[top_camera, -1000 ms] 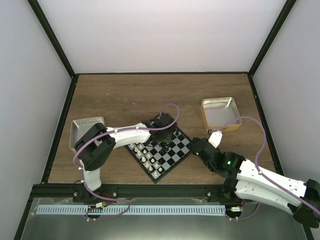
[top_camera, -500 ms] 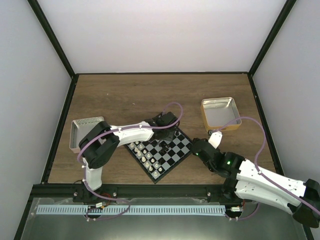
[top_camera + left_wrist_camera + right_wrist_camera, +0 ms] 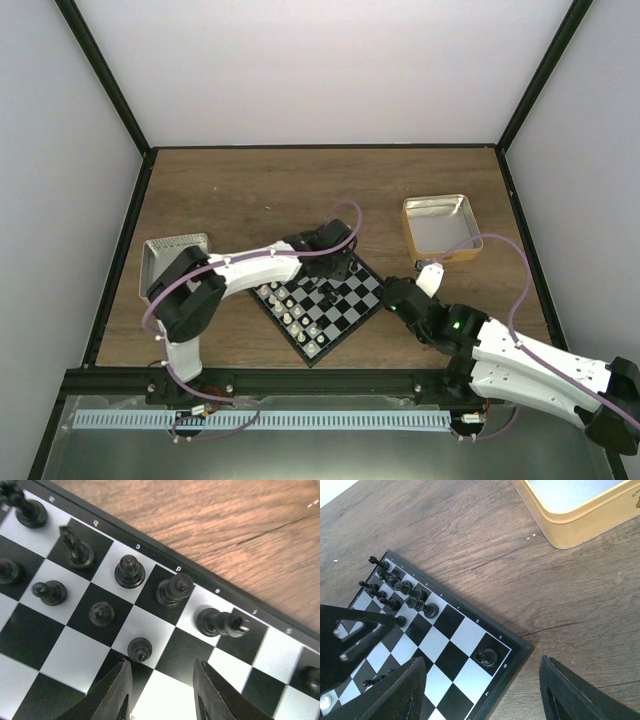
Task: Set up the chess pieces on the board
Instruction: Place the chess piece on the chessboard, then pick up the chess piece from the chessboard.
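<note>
The board [image 3: 340,305] lies diamond-wise mid-worktop [image 3: 250,190], one corner pointing at the arm bases. Black chess pieces [image 3: 130,572] stand along its far-right edge, white chess pieces [image 3: 288,308] along the near-left edge. The left end effector [image 3: 160,680] hovers over the black ranks, fingers parted and empty. The right end effector [image 3: 480,690] is spread wide and empty beside the board's right corner.

The brown wooden table [image 3: 250,190] carries three things. The board [image 3: 345,305] lies flat straight under the jaws of the left gripper [image 3: 160,680]; its nearest corner reaches just in front of the jaws of the right gripper [image 3: 481,662]. A tan tray [image 3: 580,525] sits farther ahead of the right jaws, off to their right. A grey tray [image 3: 165,248] rests well behind the left jaws, beside that arm's elbow.
</note>
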Robot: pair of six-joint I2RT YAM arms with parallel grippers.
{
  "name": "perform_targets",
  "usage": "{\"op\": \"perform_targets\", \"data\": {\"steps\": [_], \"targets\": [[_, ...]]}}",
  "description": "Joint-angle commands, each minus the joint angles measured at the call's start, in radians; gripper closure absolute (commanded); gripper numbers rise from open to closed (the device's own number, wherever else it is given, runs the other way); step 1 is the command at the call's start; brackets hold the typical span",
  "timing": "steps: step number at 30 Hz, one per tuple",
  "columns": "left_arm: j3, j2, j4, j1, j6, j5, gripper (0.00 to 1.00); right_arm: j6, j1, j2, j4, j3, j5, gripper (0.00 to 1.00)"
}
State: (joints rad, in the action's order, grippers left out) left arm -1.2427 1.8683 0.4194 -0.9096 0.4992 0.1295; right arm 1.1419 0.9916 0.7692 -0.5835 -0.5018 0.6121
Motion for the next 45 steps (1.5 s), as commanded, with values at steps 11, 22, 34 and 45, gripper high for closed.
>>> {"op": "perform_targets", "data": {"steps": [11,22,34,45], "targets": [[0.146,-0.176,0.066,0.014,0.055,-0.044,0.62,0.016,0.002,-0.01,0.004,0.017,0.015,0.36],[0.189,-0.17,0.042,0.021,0.062,-0.112,0.71,0.02,0.002,-0.002,0.007,0.02,0.01,0.36],[0.194,-0.143,0.062,0.022,0.073,-0.11,0.75,0.02,0.002,0.012,0.009,0.02,0.006,0.36],[0.191,-0.131,0.091,0.022,0.084,-0.096,0.81,0.021,0.002,0.004,0.015,0.026,0.006,0.36]]}}
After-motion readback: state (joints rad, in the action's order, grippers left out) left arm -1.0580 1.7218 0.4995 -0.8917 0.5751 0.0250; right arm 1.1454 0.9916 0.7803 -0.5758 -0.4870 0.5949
